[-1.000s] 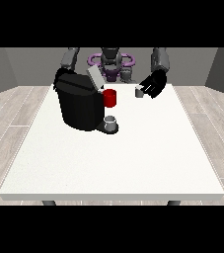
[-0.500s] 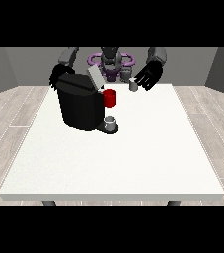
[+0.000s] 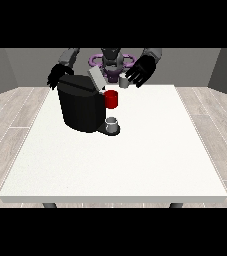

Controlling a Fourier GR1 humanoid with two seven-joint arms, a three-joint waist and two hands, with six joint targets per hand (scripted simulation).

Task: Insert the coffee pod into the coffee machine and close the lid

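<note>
One coffee machine [image 3: 81, 107] stands on the table [image 3: 135, 160], in the far part of it and nearer the edge at the view's left than the one at the right. Its body is black and boxy. Its lid [image 3: 96, 79] is a pale grey flap, raised and tilted up at the machine's top, so the machine stands open. A red part [image 3: 111, 99] sits at the machine's front, just below the raised lid. What lies inside the open top cannot be made out.

One small grey cup [image 3: 112, 123] stands on the machine's base plate, under the red part. Nothing can be seen in it.

One coffee pod [image 3: 124, 82], small and grey, is up off the table, near the far edge, just beside the lid on the side of the view's right. It is not in the machine.

Two robot hands are in sight. The robot hand at the view's right [image 3: 141, 71] is raised above the far edge with its fingers curled about the coffee pod, which shows at the fingertips. The robot hand at the view's left [image 3: 58, 75] hangs behind the machine's far top corner; its fingers bend downward, and I cannot tell whether it touches the machine or grips anything.
</note>
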